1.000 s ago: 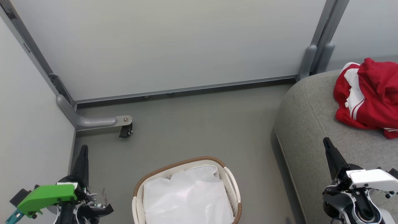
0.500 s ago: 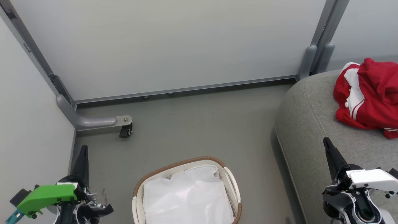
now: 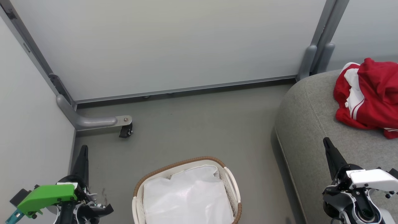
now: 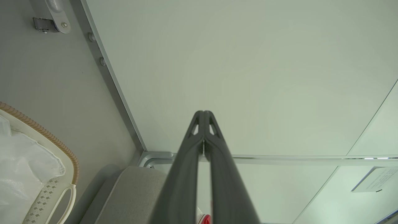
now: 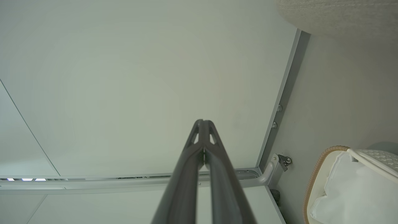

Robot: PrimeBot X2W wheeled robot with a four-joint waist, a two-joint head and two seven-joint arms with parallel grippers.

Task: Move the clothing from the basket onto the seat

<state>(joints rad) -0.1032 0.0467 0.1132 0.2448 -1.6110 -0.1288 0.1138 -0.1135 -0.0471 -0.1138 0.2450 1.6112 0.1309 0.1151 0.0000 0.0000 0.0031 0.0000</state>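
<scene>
Presently, left fingers [image 3: 82, 161] clenched on nothing, left of the basket [image 3: 183, 162], right fingers [image 3: 332, 155] clenched empty, right of it over the seat [image 3: 311, 124], white liner [image 3: 186, 196] inside the basket, red clothing [image 3: 370, 96] heaped on the seat, well right of the basket.

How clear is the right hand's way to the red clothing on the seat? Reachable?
Probably yes: the right hand, shut, is over the seat, and nothing stands between it and the clothing. It must open first.
</scene>
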